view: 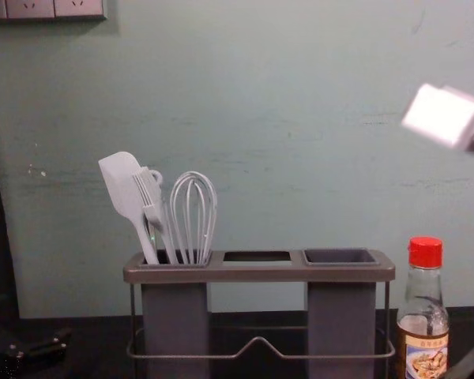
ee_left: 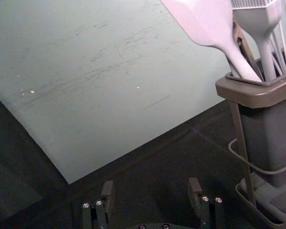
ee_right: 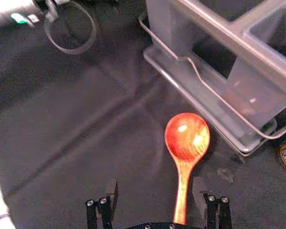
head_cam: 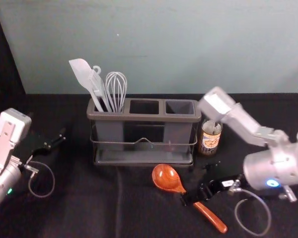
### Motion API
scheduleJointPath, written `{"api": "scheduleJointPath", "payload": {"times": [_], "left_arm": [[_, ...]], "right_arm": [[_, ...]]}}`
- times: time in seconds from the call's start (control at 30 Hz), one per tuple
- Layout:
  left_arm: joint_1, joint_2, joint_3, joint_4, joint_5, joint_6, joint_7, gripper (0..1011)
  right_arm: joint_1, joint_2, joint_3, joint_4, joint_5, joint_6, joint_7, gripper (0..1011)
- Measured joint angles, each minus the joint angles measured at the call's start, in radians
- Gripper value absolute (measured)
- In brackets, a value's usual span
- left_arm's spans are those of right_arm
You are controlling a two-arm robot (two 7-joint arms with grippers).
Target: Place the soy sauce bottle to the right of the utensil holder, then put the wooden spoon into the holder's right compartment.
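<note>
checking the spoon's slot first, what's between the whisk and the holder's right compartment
In the head view, the middle compartment lies between the whisk and the right compartment, with no utensil in it.

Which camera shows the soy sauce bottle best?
The chest view: it shows the soy sauce bottle side-on, red cap and label included. In the head view, the right arm hides its cap; the right wrist view catches just part.
</note>
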Motion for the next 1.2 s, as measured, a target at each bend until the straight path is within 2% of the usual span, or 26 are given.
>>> {"api": "scheduleJointPath", "payload": {"times": [0.03,0.1,0.13,0.2,0.33,0.43,0.6,0.9,1.2], "left_arm": [[0.000,0.000,0.000,0.000,0.000,0.000,0.000,1012],[0.000,0.000,0.000,0.000,0.000,0.000,0.000,1011],[0.000,0.000,0.000,0.000,0.000,0.000,0.000,1011],[0.000,0.000,0.000,0.000,0.000,0.000,0.000,1011],[0.000,0.000,0.000,0.000,0.000,0.000,0.000,1011],[0.000,0.000,0.000,0.000,0.000,0.000,0.000,1011],[0.000,0.000,0.000,0.000,0.000,0.000,0.000,1012],[0.000,0.000,0.000,0.000,0.000,0.000,0.000,1011],[0.000,0.000,0.000,0.000,0.000,0.000,0.000,1011]], "right_arm": [[0.036,-0.011,-0.039,0.029,-0.019,0.016,0.005,1003],[0.065,-0.022,-0.070,0.054,-0.037,0.028,0.009,1002],[0.095,-0.040,-0.099,0.085,-0.053,0.034,0.017,1002],[0.128,-0.065,-0.134,0.132,-0.075,0.036,0.030,1003],[0.160,-0.096,-0.168,0.180,-0.105,0.033,0.039,1002],[0.188,-0.126,-0.194,0.224,-0.144,0.026,0.037,1002],[0.211,-0.160,-0.215,0.270,-0.177,0.015,0.034,1003],[0.228,-0.213,-0.219,0.341,-0.210,-0.010,0.032,1002],[0.235,-0.240,-0.223,0.380,-0.238,-0.027,0.039,1002]]}}
